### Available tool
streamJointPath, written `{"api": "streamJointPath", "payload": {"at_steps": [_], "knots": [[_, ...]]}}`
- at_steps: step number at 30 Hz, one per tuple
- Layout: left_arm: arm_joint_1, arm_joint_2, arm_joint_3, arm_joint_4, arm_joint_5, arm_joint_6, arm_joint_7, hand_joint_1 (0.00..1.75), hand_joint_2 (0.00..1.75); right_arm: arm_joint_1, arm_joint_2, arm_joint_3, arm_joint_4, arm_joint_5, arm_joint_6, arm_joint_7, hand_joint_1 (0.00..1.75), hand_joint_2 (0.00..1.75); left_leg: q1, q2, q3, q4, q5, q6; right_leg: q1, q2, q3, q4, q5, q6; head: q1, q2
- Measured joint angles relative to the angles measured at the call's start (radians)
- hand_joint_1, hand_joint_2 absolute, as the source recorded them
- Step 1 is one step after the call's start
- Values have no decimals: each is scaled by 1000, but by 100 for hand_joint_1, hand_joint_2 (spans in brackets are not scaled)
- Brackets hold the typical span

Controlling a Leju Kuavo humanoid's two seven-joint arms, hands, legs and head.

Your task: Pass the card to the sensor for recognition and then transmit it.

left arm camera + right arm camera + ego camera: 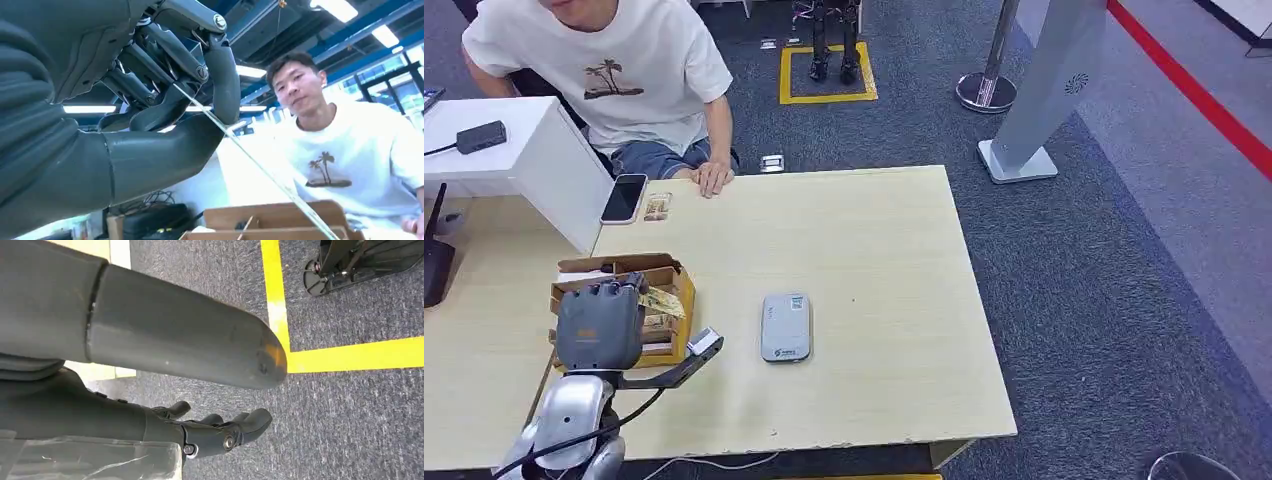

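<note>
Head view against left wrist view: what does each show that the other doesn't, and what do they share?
Head view alone: the grey rounded card sensor lying flat on the pale wooden table, apart from the box, and a black phone near the table's far edge. Left wrist view alone: the ceiling lights. Both share the left hand pinching the thin card, the open brown cardboard box just beyond it, and the seated person in a white palm-tree T-shirt.

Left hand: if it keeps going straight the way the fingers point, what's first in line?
Likely the seated person: the left hand, pinching the card, points across the table toward them. It is high enough to pass over the box's rim.
</note>
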Motion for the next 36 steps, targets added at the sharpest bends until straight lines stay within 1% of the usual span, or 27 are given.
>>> {"api": "streamJointPath", "payload": {"at_steps": [4,8,15,23,28,36], "knots": [[-10,11,-16,-8,0,6,0,175,175,0,0,0,0,0,1,0,0,0,0,0,0,0,0,0,0,0,0,0,0,0,0,0],[-24,12,-21,-9,0,6,-16,175,175,-1,0,0,0,0,1,0,0,0,0,0,0,0,0,0,0,0,0,0,0,0,0,0],[-43,14,-20,-16,0,8,-14,175,175,0,0,0,0,2,2,0,0,0,0,0,0,0,0,0,0,0,0,0,0,0,0,0],[-41,-21,97,11,1,26,-26,175,175,-1,0,9,0,23,12,1,0,0,0,0,0,0,0,0,0,0,0,0,0,0,0,0],[-41,-50,174,53,1,37,-61,175,175,-1,0,19,0,37,14,4,0,0,0,0,0,0,0,0,0,0,0,0,0,0,0,0],[-43,-69,218,88,1,35,-68,175,175,-1,0,26,0,38,14,4,0,0,0,0,0,0,0,0,0,0,0,0,0,0,0,0]]}}
